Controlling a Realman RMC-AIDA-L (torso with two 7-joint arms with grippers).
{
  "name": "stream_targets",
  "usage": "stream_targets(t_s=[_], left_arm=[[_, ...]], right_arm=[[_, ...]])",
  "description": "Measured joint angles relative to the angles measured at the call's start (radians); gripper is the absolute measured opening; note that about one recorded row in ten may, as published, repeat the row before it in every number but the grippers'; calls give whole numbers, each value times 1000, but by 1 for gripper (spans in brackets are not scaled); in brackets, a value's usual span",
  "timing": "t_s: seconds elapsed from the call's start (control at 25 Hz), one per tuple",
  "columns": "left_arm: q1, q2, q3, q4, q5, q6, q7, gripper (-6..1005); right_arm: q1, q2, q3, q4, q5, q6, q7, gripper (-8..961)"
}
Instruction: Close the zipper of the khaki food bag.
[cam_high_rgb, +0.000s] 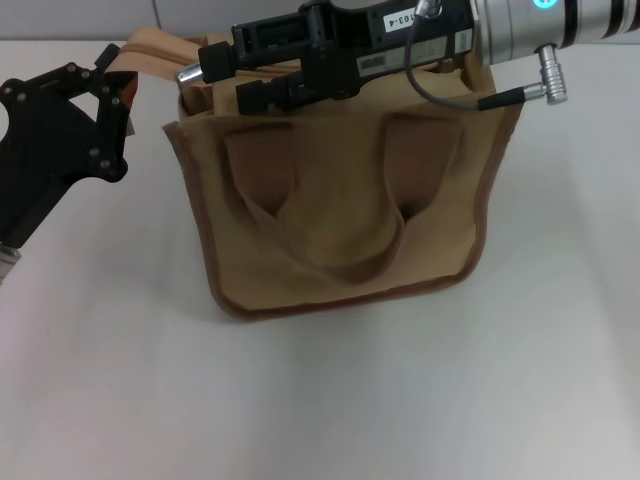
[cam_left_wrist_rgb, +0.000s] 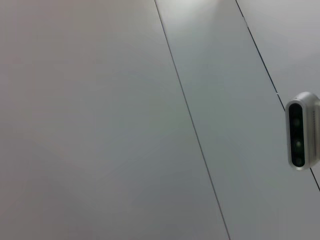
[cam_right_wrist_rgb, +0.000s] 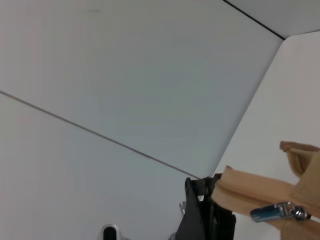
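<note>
The khaki food bag (cam_high_rgb: 340, 210) stands upright on the white worktop (cam_high_rgb: 330, 400), front face toward the robot, one looped handle (cam_high_rgb: 340, 215) lying flat against that face. The zipper (cam_right_wrist_rgb: 280, 212) runs along the bag's top edge; in the right wrist view its silver slider and pull tab lie on a tan fabric strip near the bag's left end, apparently free of any grip.

The right claw (cam_high_rgb: 215, 75) reaches across the bag's top from the right and ends near the upper left corner; it is open. The left claw (cam_high_rgb: 110, 75) sits just beside the same corner, at the projecting fabric end (cam_high_rgb: 150, 55); its black fingers (cam_right_wrist_rgb: 200, 210) appear pressed on that strip, though a firm clench cannot be confirmed. The left wrist view shows wall panels and a camera at the right edge.

Step in hand, by judgement: bracing the bag end and aligning on the pull tab. The next move calls for pinching the tab, then drawing it along the zipper line while the other claw holds the fabric taut.
</note>
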Motion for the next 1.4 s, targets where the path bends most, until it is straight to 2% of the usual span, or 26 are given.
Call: stream_targets(t_s=[0.44,0.92,1.4], left_arm=[[-13,-2,3,-15,8,40,15,14],[-37,-2,17,-50,11,96,49,14],[-52,-2,14,-60,6,93,39,14]], right_arm=[[1,19,2,28,5,79,11,780],[3,29,-3,32,19,97,11,780],[4,33,-6,32,17,105,5,780]])
